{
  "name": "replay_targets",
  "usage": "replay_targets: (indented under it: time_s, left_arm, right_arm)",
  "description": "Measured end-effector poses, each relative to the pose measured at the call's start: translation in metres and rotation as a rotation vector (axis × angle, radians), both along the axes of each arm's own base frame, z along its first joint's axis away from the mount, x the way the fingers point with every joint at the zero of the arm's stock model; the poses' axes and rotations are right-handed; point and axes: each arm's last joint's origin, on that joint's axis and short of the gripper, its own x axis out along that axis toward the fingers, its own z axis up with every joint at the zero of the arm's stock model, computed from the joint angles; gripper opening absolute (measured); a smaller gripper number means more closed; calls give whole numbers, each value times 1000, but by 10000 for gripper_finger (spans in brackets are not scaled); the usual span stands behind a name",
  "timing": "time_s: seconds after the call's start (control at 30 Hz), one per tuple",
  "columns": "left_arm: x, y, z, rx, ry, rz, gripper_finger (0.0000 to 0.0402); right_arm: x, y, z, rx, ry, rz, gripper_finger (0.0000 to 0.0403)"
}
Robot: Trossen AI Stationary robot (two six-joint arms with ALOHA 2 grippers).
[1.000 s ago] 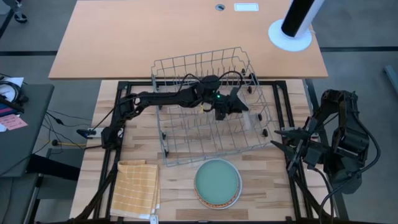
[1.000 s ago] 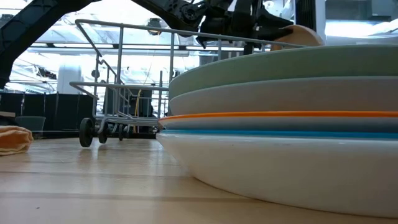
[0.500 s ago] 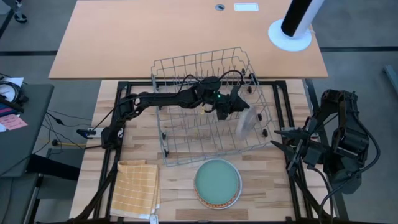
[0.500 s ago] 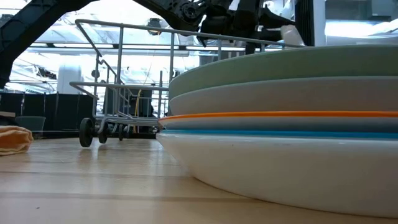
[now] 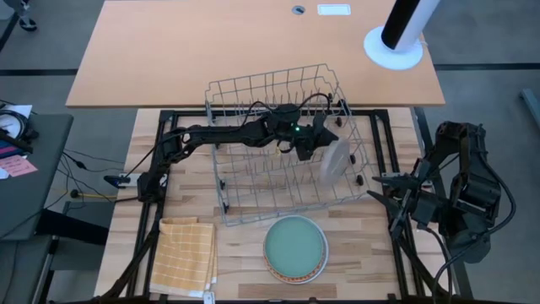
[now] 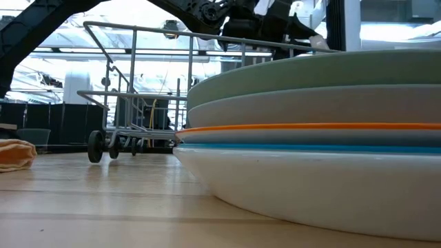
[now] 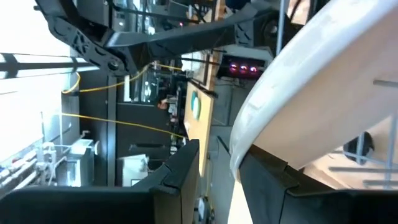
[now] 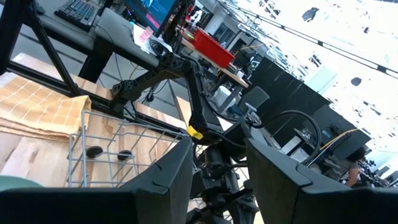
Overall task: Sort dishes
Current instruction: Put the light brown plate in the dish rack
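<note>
Left gripper [image 5: 317, 142]: reaching across inside wire rack [image 5: 253, 93], jaws open, having let go of beige-grey plate [image 5: 335, 160], which stands tilted on edge at rack's right end; fingers [image 7: 186, 168] apart, plate by the right one in left wrist view. Right gripper [image 5: 386, 187]: parked off table's right edge, jaws apart, holding nothing. Stack of remaining plates [image 5: 295, 247]: on table in front of rack, teal-green one on top, layered white, blue-edged, orange-edged and grey beneath in low view. Yellow checked cloth [image 5: 187, 253]: left of stack, apart from it. Risks, as judged: plate slipping sideways between tines after release if not seated in a slot; rack shifting under a push, being light wire.
</note>
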Motion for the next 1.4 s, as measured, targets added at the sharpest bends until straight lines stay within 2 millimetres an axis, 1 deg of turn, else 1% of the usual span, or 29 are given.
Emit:
replay_targets:
  time_s: [0.13, 0.3, 0.4, 0.5, 0.63, 0.8, 0.97, 1.17, 1.4]
  left_arm:
    - [0, 0, -1, -1, 12, 0, 105]
    - [0, 0, -2, -2, 20, 0, 103]
    - [0, 0, -3, -5, 32, -1, 87]
    - [0, -3, -4, -8, 41, -6, 56]
    - [0, -5, -7, -15, 72, -16, 10]
    - [0, -5, -10, -20, 104, -12, 8]
    - [2, -12, -10, 1, 107, 49, 4]
    - [6, -30, -10, 71, 110, 174, 2]
    - [11, -57, -5, 116, 68, 207, 1]
  right_arm:
    - [6, -7, -2, 65, -28, -53, 152]
    - [20, -35, -12, 141, -44, -202, 152]
    - [26, -51, -16, 200, -9, -279, 152]
    - [29, -59, -20, 252, 29, -318, 152]
    - [31, -61, -20, 276, 47, -331, 152]
    - [30, -61, -20, 269, 51, -330, 152]
    - [30, -61, -21, 265, 54, -331, 152]
    - [30, -62, -21, 258, 59, -331, 152]
    - [30, -62, -21, 258, 61, -330, 152]
